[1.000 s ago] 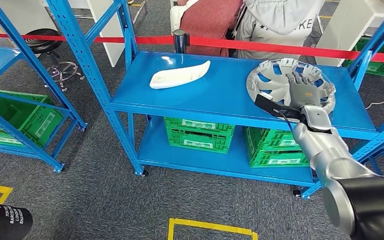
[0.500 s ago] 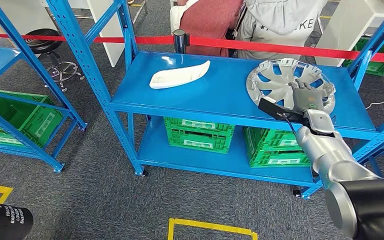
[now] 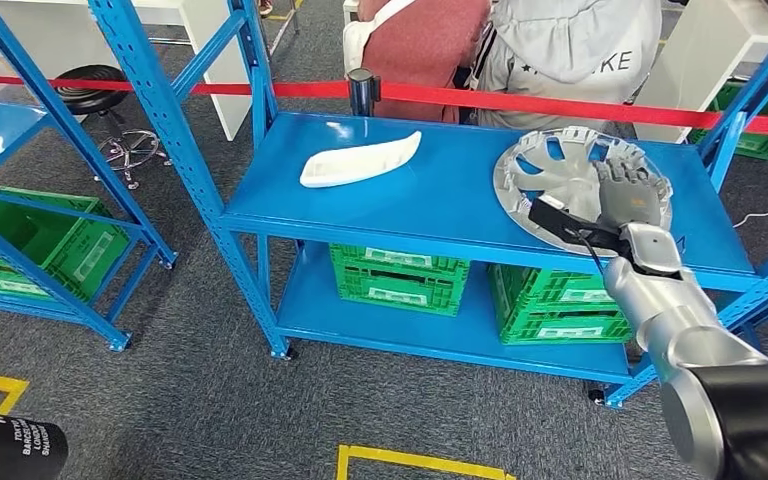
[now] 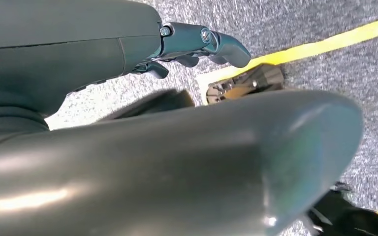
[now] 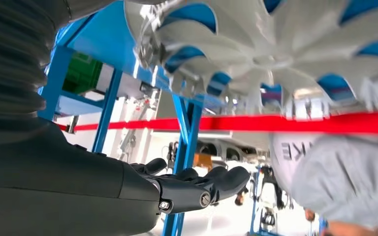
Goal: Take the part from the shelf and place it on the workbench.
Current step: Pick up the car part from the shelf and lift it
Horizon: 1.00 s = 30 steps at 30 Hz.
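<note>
A silver wheel cover [image 3: 560, 165] lies flat at the right end of the blue shelf [image 3: 440, 205]. My right hand [image 3: 628, 190] hovers over its near right part, fingers spread and holding nothing. In the right wrist view the cover [image 5: 285, 54] spans the picture across from the stretched fingers [image 5: 202, 184], with a gap between them. A white curved part [image 3: 360, 160] lies on the shelf's left half, well away from the hand. My left hand [image 4: 197, 42] hangs over the grey floor with nothing in it.
Green crates [image 3: 397, 272] stand on the lower shelf. A red barrier tape [image 3: 480, 97] runs behind the shelf, with people [image 3: 560, 45] beyond it. Another blue rack [image 3: 20, 210] stands at the left, with a stool [image 3: 95, 80] behind it. Yellow floor marking [image 3: 420, 458] lies in front.
The camera has tipped slightly, shifting the whole scene down. My right hand has moved a little to the right over the cover.
</note>
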Tool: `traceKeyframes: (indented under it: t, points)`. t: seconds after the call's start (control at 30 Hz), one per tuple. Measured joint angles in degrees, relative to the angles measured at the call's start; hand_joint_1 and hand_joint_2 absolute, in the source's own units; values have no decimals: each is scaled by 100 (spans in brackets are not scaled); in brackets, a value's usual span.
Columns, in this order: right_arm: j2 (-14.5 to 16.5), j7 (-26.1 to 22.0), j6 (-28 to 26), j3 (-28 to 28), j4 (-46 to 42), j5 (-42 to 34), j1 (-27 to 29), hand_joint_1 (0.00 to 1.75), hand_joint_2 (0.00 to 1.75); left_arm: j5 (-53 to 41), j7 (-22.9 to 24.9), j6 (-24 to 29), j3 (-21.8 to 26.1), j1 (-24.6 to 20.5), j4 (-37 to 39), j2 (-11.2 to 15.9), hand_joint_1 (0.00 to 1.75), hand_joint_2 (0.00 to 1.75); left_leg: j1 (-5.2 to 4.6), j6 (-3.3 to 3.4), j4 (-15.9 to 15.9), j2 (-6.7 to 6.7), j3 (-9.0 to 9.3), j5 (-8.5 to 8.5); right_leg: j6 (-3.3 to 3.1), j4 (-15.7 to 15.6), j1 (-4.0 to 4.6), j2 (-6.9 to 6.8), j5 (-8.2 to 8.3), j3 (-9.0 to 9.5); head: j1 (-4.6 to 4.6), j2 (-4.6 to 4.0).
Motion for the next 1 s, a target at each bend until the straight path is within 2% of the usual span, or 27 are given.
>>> traceKeyframes:
  t: [0.03,0.07,0.1,0.13,0.17,0.23,0.3,0.33,0.37,0.43,0.47,0.5,0.53,0.6,0.63,0.67,0.7,0.73,0.8,0.83,0.87,0.93,0.97,1.0]
  points:
    - [0,-1,-3,0,2,0,34,0,175,0,1,2,-1,13,1,-4,0,0,51,-64,17,-1,50,-42,58,-200,-55,-12,191,22,1,0]
    - [-1,-2,-8,0,7,0,60,0,175,0,2,5,-2,21,1,-5,0,0,101,-144,54,-1,97,-104,145,-581,-129,-35,456,136,4,0]
    - [-1,-4,-12,0,26,1,74,0,175,1,1,13,-3,23,8,7,0,0,139,-232,110,-3,133,-169,232,-918,-173,-43,631,228,19,0]
    - [-1,-7,-19,-1,45,1,83,0,175,5,-2,22,-4,21,13,15,0,0,162,-318,174,-4,140,-231,234,-1158,-192,-49,706,300,37,0]
    - [2,-10,-30,-2,53,1,78,0,175,14,-7,31,-5,19,19,25,0,0,174,-392,226,-4,141,-298,185,-1256,-197,-37,728,320,48,0]
    - [11,-12,-26,-4,44,10,24,0,175,42,-26,44,-8,16,23,30,0,0,190,-487,296,1,143,-342,-38,-1147,-156,-2,604,302,25,0]
    - [16,-10,-5,-4,32,22,-18,0,175,65,-43,48,-9,2,22,25,0,0,214,-532,574,13,19,-265,-166,-1090,-131,6,531,353,-34,0]
    - [16,-10,-1,-4,33,25,-18,0,175,74,-47,51,-8,-7,21,22,0,0,210,-530,848,17,-147,-254,-212,-1089,-112,2,497,392,-54,0]
    - [21,-10,3,-4,33,29,-11,0,175,83,-50,56,-8,-15,20,21,0,0,192,-509,1182,24,-372,-315,-248,-1100,-95,-3,467,428,-74,0]
    - [44,5,11,-4,33,43,4,0,175,95,-49,76,-8,-15,20,23,0,0,116,-437,1820,26,-860,-617,-302,-1111,-41,-4,414,485,-106,0]
    - [57,19,15,-4,34,51,18,0,175,94,-48,87,-9,-9,20,23,0,0,72,-394,2009,25,-1055,-711,-324,-1114,-5,0,388,515,-118,0]
    - [66,37,17,-4,36,56,32,0,175,90,-49,97,-10,-1,20,23,0,0,25,-335,2046,25,-1173,-690,-344,-1115,34,4,360,551,-124,0]
    - [71,55,17,-4,37,59,39,0,175,86,-49,104,-12,4,19,22,0,0,-25,-259,1905,24,-1196,-537,-359,-1116,73,8,332,592,-126,0]
    - [74,74,14,-4,38,59,43,0,175,76,-34,111,-17,8,21,30,0,0,-152,-48,1237,23,-1022,-30,-379,-1130,132,10,285,678,-123,0]
    - [78,78,11,-4,40,59,42,0,175,72,-22,113,-24,4,25,39,0,0,-210,56,915,23,-921,104,-376,-1142,150,14,271,708,-114,0]
    - [81,78,11,-4,44,59,42,0,175,67,-14,113,-34,-5,27,45,0,0,-258,125,685,20,-842,149,-360,-1156,153,17,261,721,-112,0]
    - [85,78,13,-4,48,59,48,0,175,63,-7,113,-44,-11,27,48,0,0,-290,159,566,20,-802,141,-334,-1167,146,21,254,723,-108,0]
    - [91,77,14,-4,49,60,52,0,175,60,-3,113,-54,-14,26,43,0,0,-300,159,531,16,-784,111,-299,-1178,141,26,250,724,-112,0]
    - [103,81,14,-4,47,65,63,0,175,57,3,113,-61,-9,22,26,0,0,-265,141,436,26,-706,231,-231,-1124,148,15,209,725,-118,0]
    - [109,85,11,-4,46,70,57,0,175,57,5,113,-61,-10,23,24,0,0,-243,148,391,32,-665,274,-204,-1003,155,7,138,684,-110,0]
    - [109,90,9,-4,46,74,50,0,175,57,6,113,-61,-15,23,20,0,0,-221,156,352,40,-629,299,-180,-779,160,-2,16,585,-95,0]
    - [108,90,-10,-4,48,74,52,0,175,57,9,111,-61,-21,23,3,0,0,-222,182,341,43,-612,294,-141,-136,143,-9,-294,242,-69,0]
    - [109,80,-30,-5,48,66,66,0,175,58,12,111,-61,-17,21,-9,0,0,-220,184,347,41,-613,283,-121,134,132,-10,-386,81,-62,0]
    - [109,63,-54,-8,48,51,82,0,175,60,15,110,-62,-10,20,-20,0,0,-216,179,358,40,-613,268,-101,252,117,-14,-379,-11,-57,0]
